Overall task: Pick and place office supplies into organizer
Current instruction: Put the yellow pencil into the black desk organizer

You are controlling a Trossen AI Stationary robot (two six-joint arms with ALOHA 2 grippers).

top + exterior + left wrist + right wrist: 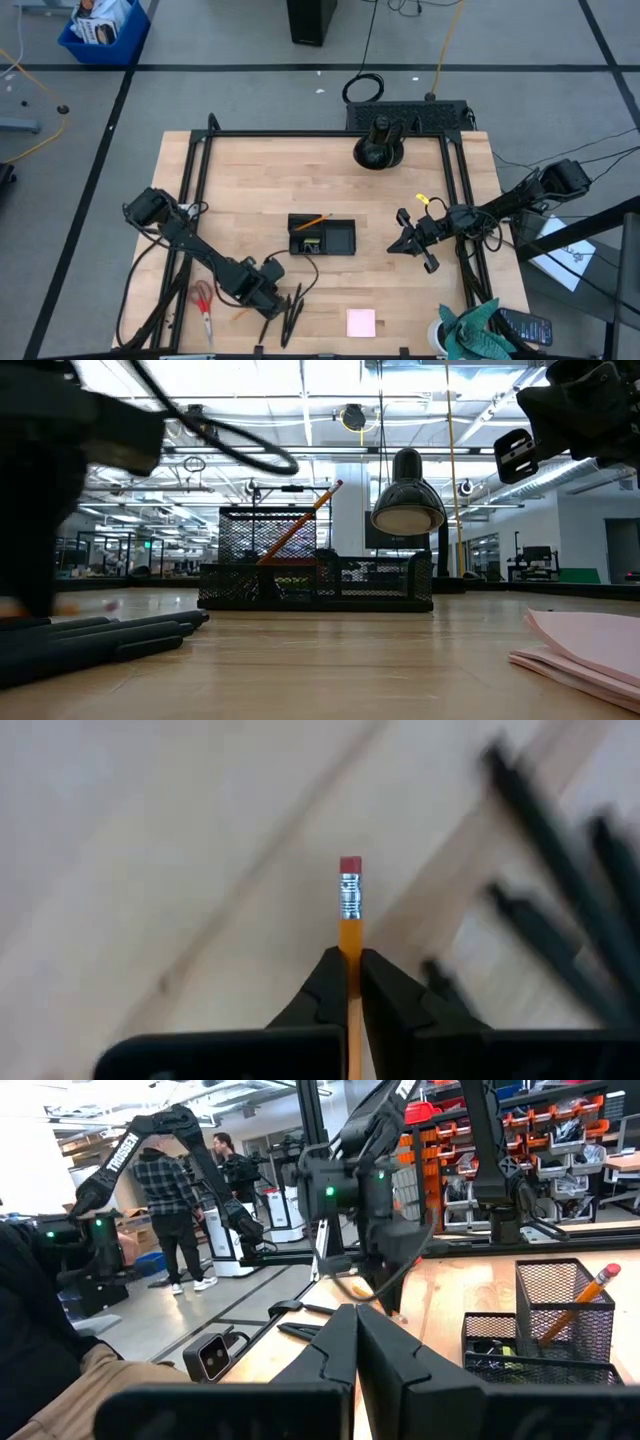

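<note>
Pinched shut in the left gripper (350, 982) near the eraser end at the table's seven o'clock, a pencil (349, 910): light, stiff, likely slippery; right gripper (410, 243) closed, empty.

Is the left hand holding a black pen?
No, the left hand is shut on an orange pencil with a pink eraser.

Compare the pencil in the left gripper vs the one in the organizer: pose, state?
The pencil in the left gripper is clamped between the left gripper's shut fingers, down over the table near the black pens. The pencil in the organizer is free, leaning tilted in the organizer's tall mesh compartment with its eraser end up. Both are orange with a red eraser.
</note>
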